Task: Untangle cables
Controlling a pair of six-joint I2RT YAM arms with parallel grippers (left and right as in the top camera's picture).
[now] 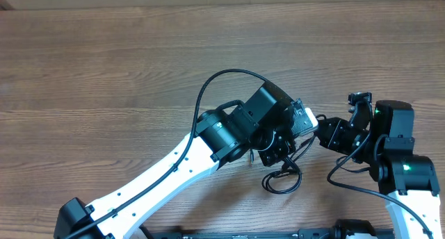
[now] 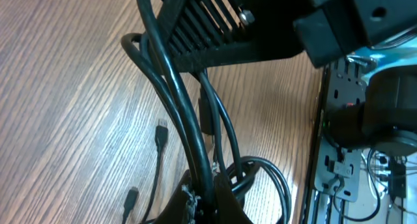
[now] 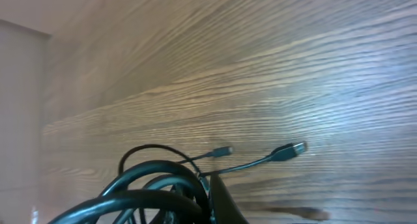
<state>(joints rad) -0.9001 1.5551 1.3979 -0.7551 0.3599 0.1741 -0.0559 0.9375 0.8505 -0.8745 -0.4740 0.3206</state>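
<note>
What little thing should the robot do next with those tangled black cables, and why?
Probably draw the two grippers slowly apart. The cables run in one crossed bundle from the left gripper, which looks shut on them, up to the right gripper close by. Two plug ends are loose over the table, so a gentle pull might let the loops slide open.
</note>
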